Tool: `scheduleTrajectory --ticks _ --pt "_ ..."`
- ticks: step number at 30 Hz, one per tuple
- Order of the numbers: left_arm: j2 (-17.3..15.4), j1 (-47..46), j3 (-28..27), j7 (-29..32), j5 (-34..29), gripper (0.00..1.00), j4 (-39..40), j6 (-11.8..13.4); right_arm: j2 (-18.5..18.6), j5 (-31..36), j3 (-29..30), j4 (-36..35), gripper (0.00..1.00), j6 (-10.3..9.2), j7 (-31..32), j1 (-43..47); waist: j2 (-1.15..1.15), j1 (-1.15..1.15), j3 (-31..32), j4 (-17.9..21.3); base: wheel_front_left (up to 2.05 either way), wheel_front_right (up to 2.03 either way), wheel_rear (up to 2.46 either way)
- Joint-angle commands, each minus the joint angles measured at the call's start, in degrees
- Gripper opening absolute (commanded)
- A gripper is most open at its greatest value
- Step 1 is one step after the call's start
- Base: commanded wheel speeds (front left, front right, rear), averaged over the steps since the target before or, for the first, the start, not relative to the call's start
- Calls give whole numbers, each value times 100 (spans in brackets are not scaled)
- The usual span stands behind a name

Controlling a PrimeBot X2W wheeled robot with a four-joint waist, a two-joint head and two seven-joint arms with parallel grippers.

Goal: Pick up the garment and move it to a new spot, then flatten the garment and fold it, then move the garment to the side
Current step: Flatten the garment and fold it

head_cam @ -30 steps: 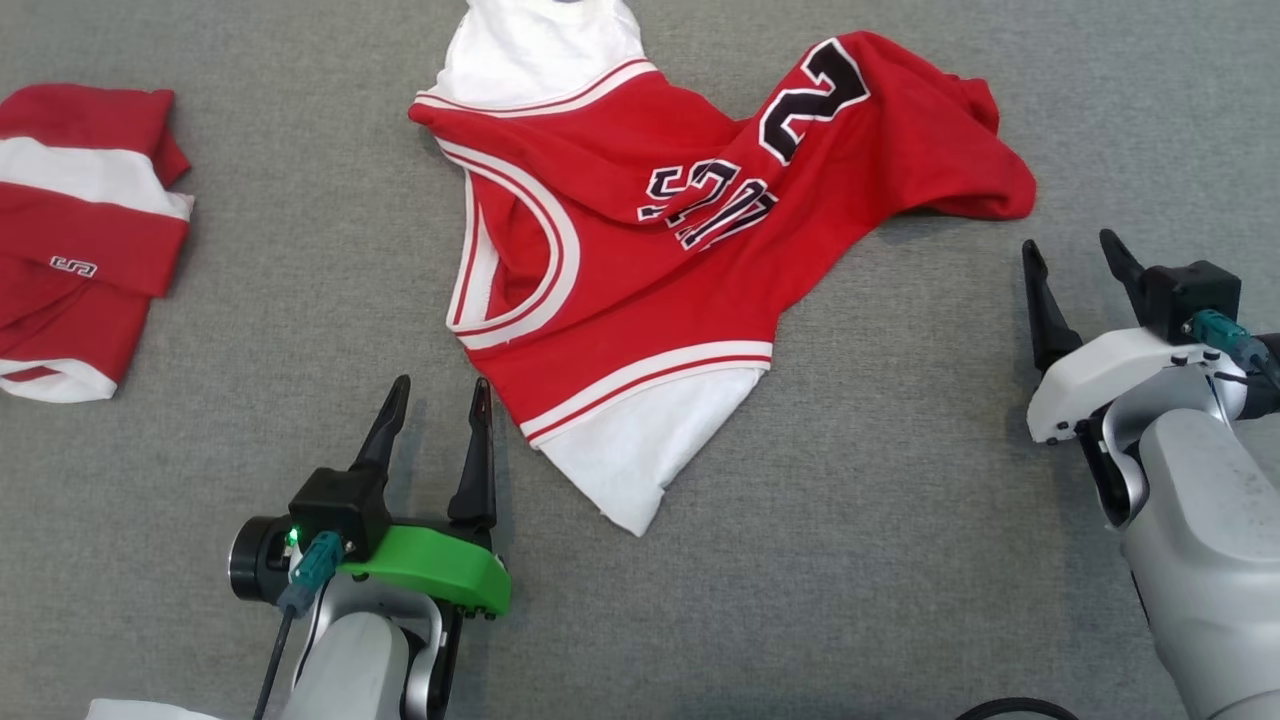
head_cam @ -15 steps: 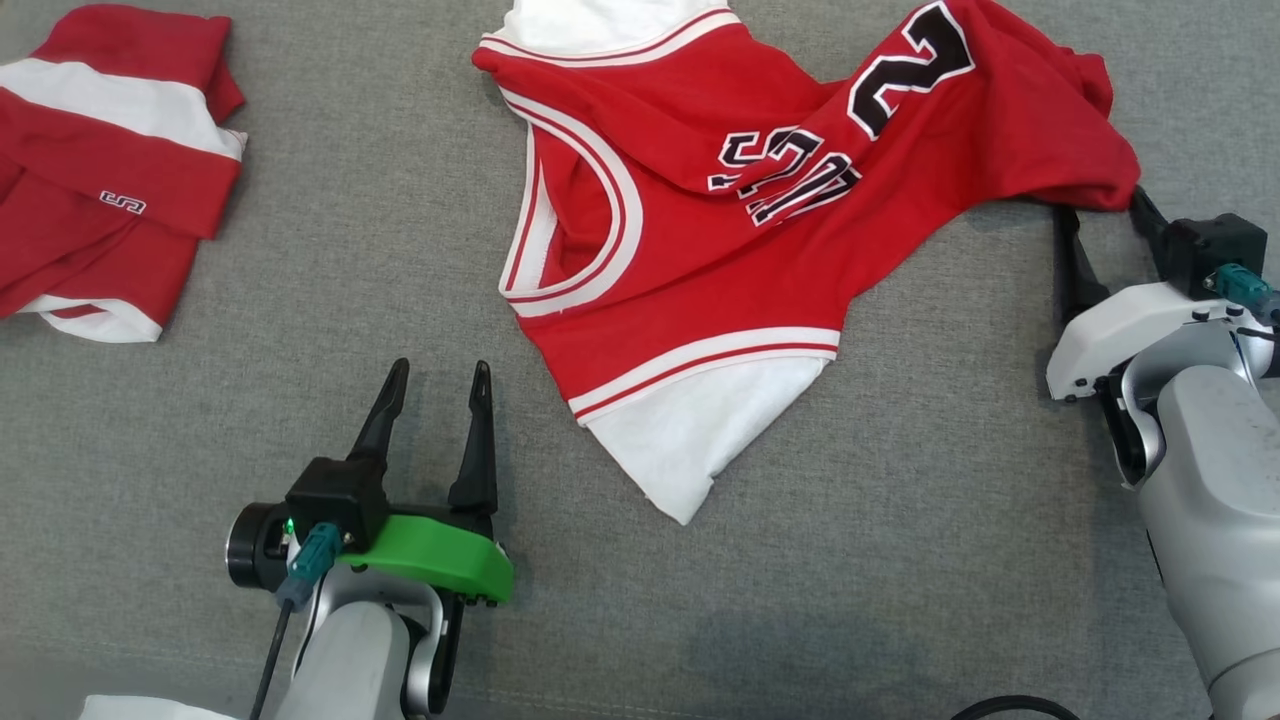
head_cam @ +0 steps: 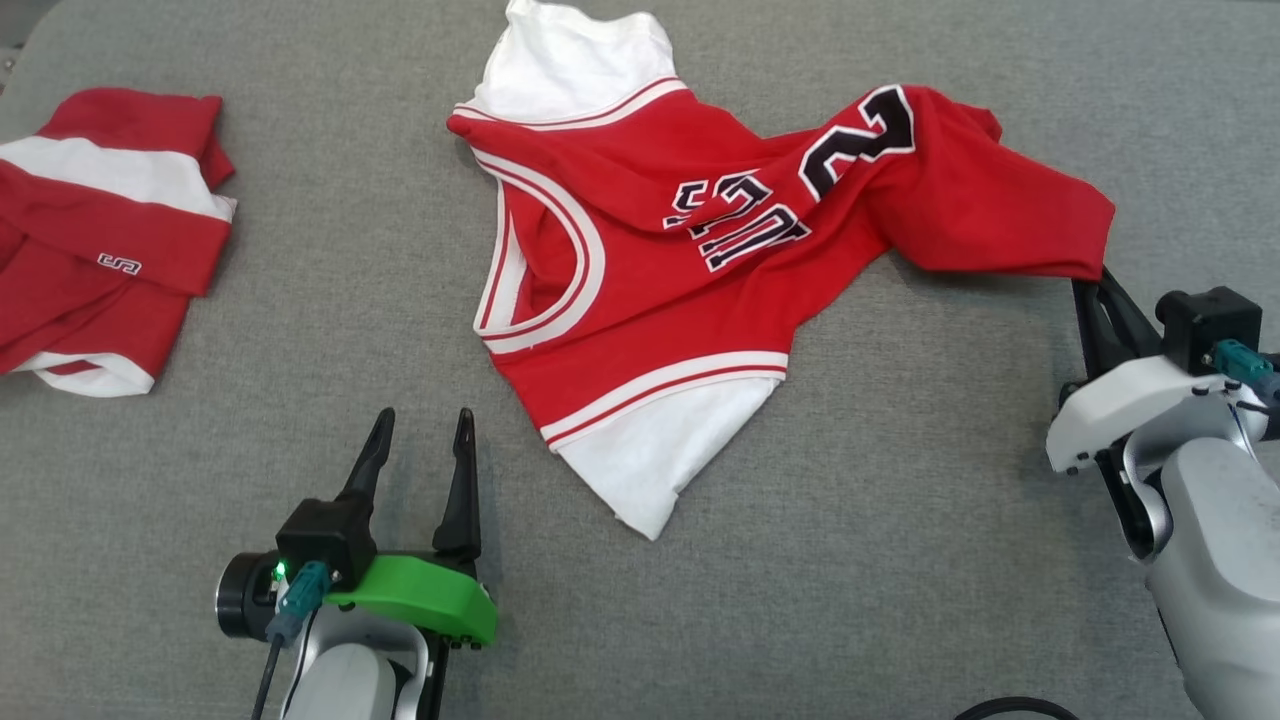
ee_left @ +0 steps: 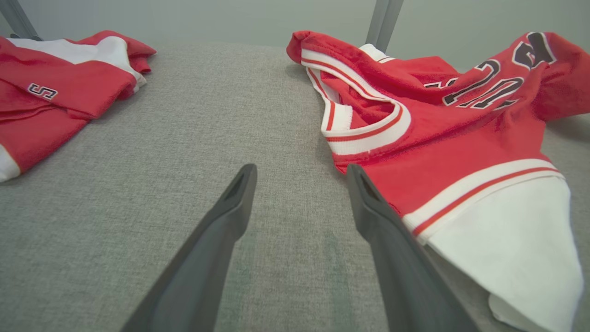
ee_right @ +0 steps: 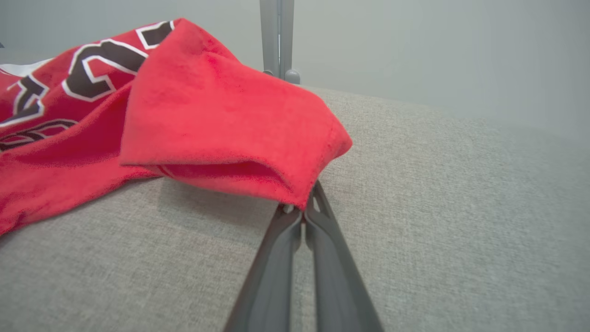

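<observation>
Nearest you, the left gripper (head_cam: 425,415) sits low over the grey woven table covering (head_cam: 900,520), its two dark fingers spread wide with nothing between them. In the left wrist view that gripper (ee_left: 300,169) has its right finger next to the white lower edge of the garment. I cannot tell whether it brushes the cloth or only lies beside it. It looks like a waiting post, close enough to take the hem when you want a second hold.

A little farther out on your right, the right gripper (head_cam: 1098,292) is clamped tight on one corner of the red sleeveless basketball jersey with white trim and black numerals (head_cam: 680,300). The right wrist view shows the same gripper (ee_right: 302,213) pressed together on the very tip of the jersey (ee_right: 221,115). The cloth rises off the covering there, while the rest lies crumpled mid-table. Pinching an outer corner suits the first step, since you can drag or lift the whole piece to a new spot. The bite is thin, though, so I judge it could slip under a quick pull.

The jersey lies twisted, with a white layer poking out at both its near and far ends, so flattening is not yet done.

Off to the far left, a folded red-and-white garment (head_cam: 100,240) rests well apart, probably set aside as finished. Keep the jersey's path away from it.
</observation>
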State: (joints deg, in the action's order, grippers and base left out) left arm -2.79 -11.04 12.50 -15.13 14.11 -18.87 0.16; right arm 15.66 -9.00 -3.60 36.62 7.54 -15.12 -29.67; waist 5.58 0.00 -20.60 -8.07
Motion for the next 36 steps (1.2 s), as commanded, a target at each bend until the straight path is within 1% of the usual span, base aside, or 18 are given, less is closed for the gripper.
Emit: scheduleTrajectory --ticks 1,5,7,10,13,17,18,19,21,23,24,25,26,28,32,36 --pt "-22 119 -45 -1 -23 100 -29 -17 62 -24 -21 -62 0 -10 0 163 0 0 472 386 0 0 0" --pt "-20 297 -89 -1 3 100 -105 -60 280 -128 -183 -217 0 -10 0 571 0 0 862 637 0 0 0" --pt "-21 379 -84 -1 40 100 -128 -59 459 -157 -233 -241 0 -10 0 745 0 0 999 707 0 0 0" --pt "-20 473 -62 -1 79 100 -145 -49 613 -240 -128 -265 0 -10 0 1029 0 0 1155 755 0 0 0" --pt "-21 568 -56 -1 82 100 -171 -81 678 -210 62 -260 0 -10 0 1328 0 0 1273 744 0 0 0" --pt "-20 688 -122 -1 6 100 -204 -102 634 -99 271 -307 0 -10 0 1597 0 0 1354 711 0 0 0" --pt "-20 714 -143 -1 -2 100 -213 -98 618 -48 343 -314 24 -10 0 1647 0 0 1365 701 0 0 0" --pt "-20 730 -166 -1 -15 100 -226 -107 622 76 419 -334 100 -10 0 1685 0 0 1373 689 0 0 0" --pt "-20 753 -191 -1 -30 100 -249 -121 568 302 565 -329 100 -10 0 1770 0 0 1396 656 0 0 0" --pt "-21 764 -210 -1 -35 100 -260 -126 436 493 865 -439 100 -10 0 1823 0 0 1408 628 0 0 0" --pt "-21 764 -210 -1 -35 100 -260 -126 436 493 865 -439 100 -10 0 1823 0 0 1408 628 0 0 0" --pt "-20 775 -215 -1 -38 100 -244 -102 260 599 1177 -735 100 -10 -6 1897 0 0 1413 606 0 0 0" --pt "-20 775 -215 -1 -38 100 -244 -102 260 599 1177 -735 100 -10 -6 1897 0 0 1413 606 0 0 0" --pt "-20 787 -243 -1 -57 100 -206 -73 44 646 1376 -1078 100 -10 -6 1988 0 0 1415 607 0 0 0" --pt "-20 797 -341 -1 -123 100 -118 -56 -311 637 1465 -1696 100 -10 -7 2059 0 0 1431 653 0 0 0" --pt "-20 783 -396 -1 -184 100 3 -84 -544 603 1385 -2125 100 -10 -7 2133 0 0 1471 706 0 0 0"
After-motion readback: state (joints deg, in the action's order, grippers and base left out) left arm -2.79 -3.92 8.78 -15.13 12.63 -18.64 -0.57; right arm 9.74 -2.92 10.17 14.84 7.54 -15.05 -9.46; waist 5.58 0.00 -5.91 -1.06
